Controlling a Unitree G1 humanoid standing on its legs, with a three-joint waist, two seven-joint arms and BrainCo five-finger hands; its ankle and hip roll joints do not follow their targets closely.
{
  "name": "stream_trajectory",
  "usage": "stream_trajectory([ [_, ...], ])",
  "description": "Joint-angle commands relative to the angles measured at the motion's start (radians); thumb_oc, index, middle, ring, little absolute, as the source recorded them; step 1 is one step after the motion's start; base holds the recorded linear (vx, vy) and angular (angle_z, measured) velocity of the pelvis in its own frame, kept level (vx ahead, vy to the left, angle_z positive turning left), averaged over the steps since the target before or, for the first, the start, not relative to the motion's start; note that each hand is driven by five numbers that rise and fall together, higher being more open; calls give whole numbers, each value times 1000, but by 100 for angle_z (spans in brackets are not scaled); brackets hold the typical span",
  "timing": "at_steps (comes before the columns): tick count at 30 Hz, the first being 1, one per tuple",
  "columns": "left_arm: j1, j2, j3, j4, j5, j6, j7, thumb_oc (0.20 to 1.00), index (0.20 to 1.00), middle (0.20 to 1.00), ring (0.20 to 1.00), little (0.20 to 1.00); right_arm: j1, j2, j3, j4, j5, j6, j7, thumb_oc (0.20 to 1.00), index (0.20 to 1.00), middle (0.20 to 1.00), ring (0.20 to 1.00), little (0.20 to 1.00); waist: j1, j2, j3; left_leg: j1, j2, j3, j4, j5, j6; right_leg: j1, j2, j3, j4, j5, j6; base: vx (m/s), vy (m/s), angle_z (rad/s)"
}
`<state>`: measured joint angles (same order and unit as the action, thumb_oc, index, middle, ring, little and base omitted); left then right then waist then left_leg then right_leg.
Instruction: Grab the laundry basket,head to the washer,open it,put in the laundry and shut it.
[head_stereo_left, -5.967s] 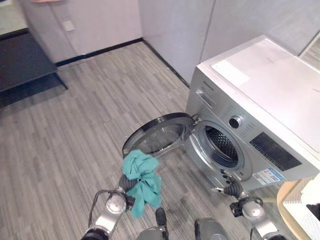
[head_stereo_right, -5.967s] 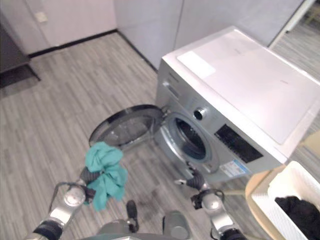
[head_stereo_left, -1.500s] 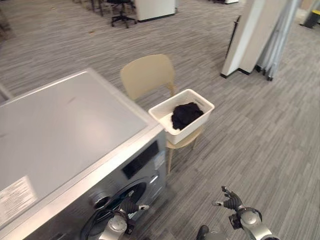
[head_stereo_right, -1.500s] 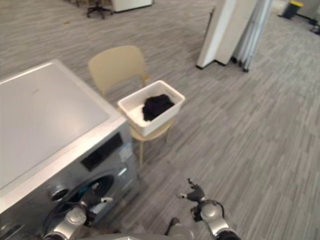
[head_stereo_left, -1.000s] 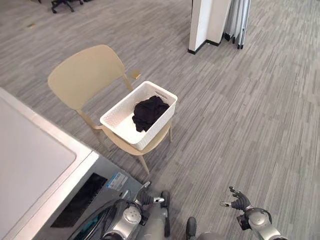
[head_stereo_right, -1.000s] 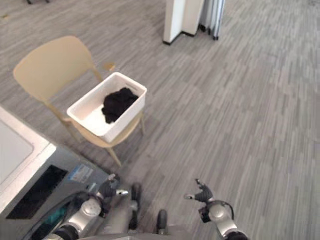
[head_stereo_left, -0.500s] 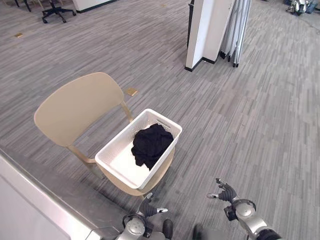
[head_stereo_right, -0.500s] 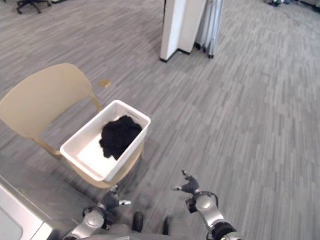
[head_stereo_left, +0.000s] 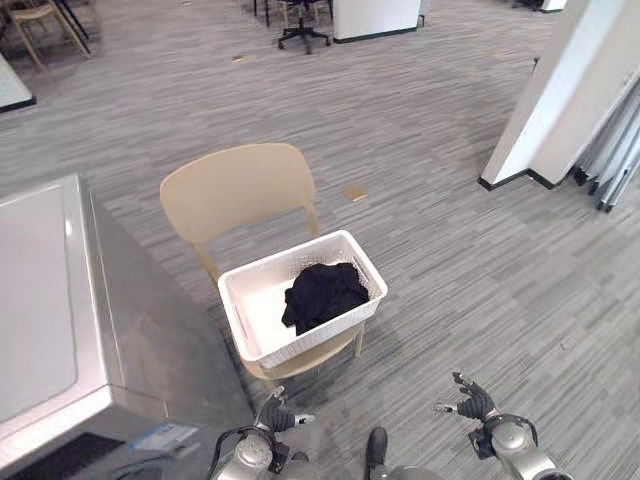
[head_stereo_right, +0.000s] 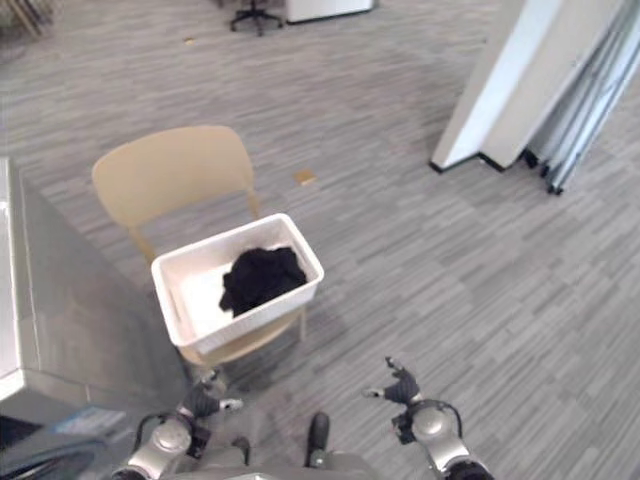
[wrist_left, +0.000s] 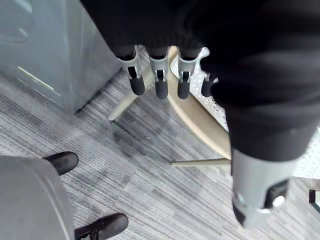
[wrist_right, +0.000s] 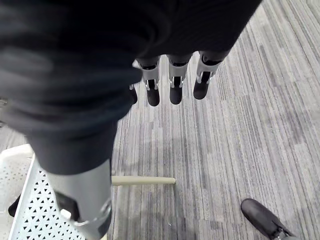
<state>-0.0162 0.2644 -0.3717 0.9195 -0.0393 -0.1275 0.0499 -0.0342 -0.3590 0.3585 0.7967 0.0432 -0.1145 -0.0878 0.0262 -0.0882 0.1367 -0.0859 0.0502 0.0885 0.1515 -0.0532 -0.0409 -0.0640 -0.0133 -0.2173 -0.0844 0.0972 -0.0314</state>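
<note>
Basket (head_stereo_left: 262, 345) sits on chair (head_stereo_left: 238, 192) seat, beside washer (head_stereo_left: 60, 320), with black laundry (head_stereo_left: 322, 293) heaped at one end. Left hand (head_stereo_left: 276, 414) and right hand (head_stereo_left: 472, 400) hang low before the chair, well apart, fingers (wrist_left: 161, 82) straight and spread, holding nothing. Pillar (head_stereo_left: 560, 95) stands beyond.

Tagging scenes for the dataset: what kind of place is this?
Probably an open office or lab set up as a laundry test area, not a home: grey striped floor, silver washing machine, a white perforated plastic laundry basket on a beige plastic chair, and a black swivel office chair far back.
</note>
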Motion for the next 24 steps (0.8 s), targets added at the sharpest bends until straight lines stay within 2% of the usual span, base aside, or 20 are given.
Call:
stream_trajectory([
  [1, -59, 37, 56, -7, -30, -27, 42, 1000, 1000, 1000, 1000, 1000, 12, -23, -33, -68, 5, -36, -17, 1000, 1000, 1000, 1000, 1000, -17, 15, 0, -55, -21, 100, -17, 4, 29, 30, -67, 12, 120, -166, 114, 93, 50, 69],
  [3, -51, 38, 81, 5, -37, -23, 40, 1000, 1000, 1000, 1000, 1000, 12, -28, -39, -82, -5, -30, -17, 1000, 1000, 1000, 1000, 1000, -18, 22, -8, -53, -20, 144, -31, 1, 34, 32, -70, -15, 128, -180, 112, 180, 124, 74],
  [4, -33, 44, 97, 12, -32, -21, 42, 1000, 1000, 1000, 1000, 1000, 14, -32, -35, -106, -27, -29, -17, 1000, 1000, 1000, 1000, 1000, -18, 25, -9, -36, -22, 146, -36, -9, 41, 48, -77, -28, 154, -201, 114, 202, 125, 56],
  [10, 9, 58, 136, 6, -32, -23, 42, 1000, 1000, 1000, 1000, 1000, -12, -43, -16, -171, -81, -35, -8, 1000, 1000, 1000, 1000, 1000, 12, 16, -11, -10, -44, 148, -39, -43, 72, 50, -113, -18, 235, -206, 142, 181, 165, 8],
  [12, 4, 74, 147, 5, -30, -20, 43, 1000, 1000, 1000, 1000, 1000, -35, -54, -8, -217, -113, -37, -15, 1000, 1000, 1000, 1000, 1000, 18, 13, 2, 8, -57, 122, -41, -58, 91, -4, -122, 15, 358, -186, 161, 150, 140, -20],
  [13, 4, 74, 147, 5, -30, -20, 43, 1000, 1000, 1000, 1000, 1000, -35, -54, -8, -218, -113, -37, -15, 1000, 1000, 1000, 1000, 1000, 18, 13, 2, 8, -57, 122, -41, -58, 92, -5, -122, 15, 359, -186, 161, 74, 34, 5],
  [16, 3, 84, 147, -5, -19, -24, 45, 1000, 1000, 1000, 1000, 1000, -44, -81, 4, -294, -178, -44, -25, 1000, 1000, 1000, 1000, 1000, 5, 14, 10, 34, -64, 80, -46, -70, 99, -54, -94, 93, 394, -183, 160, 111, 16, 22],
  [19, 8, 87, 149, -11, -12, -32, 47, 1000, 1000, 1000, 1000, 1000, -70, -128, 33, -357, -280, -45, -31, 1000, 1000, 1000, 1000, 1000, -1, 16, 11, 52, -66, 41, -67, -66, 96, -94, -73, 148, 338, -164, 159, 124, -40, 38],
  [22, 2, 87, 141, -2, -3, -41, 43, 1000, 1000, 1000, 1000, 1000, -105, -170, 72, -392, -352, -46, -19, 1000, 1000, 1000, 1000, 1000, -10, 8, 26, 72, -83, -26, -76, -67, 87, -128, -51, 233, 256, -126, 175, 106, -82, 42],
  [24, -8, 90, 131, 12, 10, -48, 37, 1000, 1000, 1000, 1000, 1000, -146, -185, 108, -394, -398, -50, -19, 1000, 1000, 1000, 1000, 1000, -3, -2, 32, 64, -94, -63, -66, -67, 81, -112, -56, 247, 222, -115, 175, 41, -114, 89],
])
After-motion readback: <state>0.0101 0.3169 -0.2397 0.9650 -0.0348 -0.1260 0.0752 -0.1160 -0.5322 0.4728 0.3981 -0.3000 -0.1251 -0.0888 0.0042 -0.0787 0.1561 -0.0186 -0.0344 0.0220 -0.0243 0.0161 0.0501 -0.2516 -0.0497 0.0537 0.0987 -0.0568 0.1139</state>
